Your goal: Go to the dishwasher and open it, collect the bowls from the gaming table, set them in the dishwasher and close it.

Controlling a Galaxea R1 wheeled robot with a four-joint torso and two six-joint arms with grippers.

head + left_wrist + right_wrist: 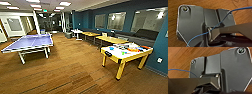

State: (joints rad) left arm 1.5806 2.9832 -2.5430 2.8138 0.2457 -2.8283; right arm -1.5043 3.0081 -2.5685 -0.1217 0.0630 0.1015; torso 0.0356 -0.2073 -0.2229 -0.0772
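Note:
The gaming table (119, 59) stands at the right of the head view, a few steps ahead, with a white top, yellow sides and legs, and a black slot (108, 53) at its near end. On its top sit a blue bowl (111, 48) near the left corner and a small green bowl (123, 53), among other bright items too blurred to name. The dishwasher is out of view. Both wrist views look down past the robot's dark plate onto the wooden floor (173, 15).
A blue table-tennis table (30, 42) stands at the left. Plain yellow-topped tables (111, 39) line the teal wall behind the gaming table, with a white table (76, 31) farther back. Wide wooden floor (72, 65) lies between. A blue cable (221, 21) crosses the left wrist view.

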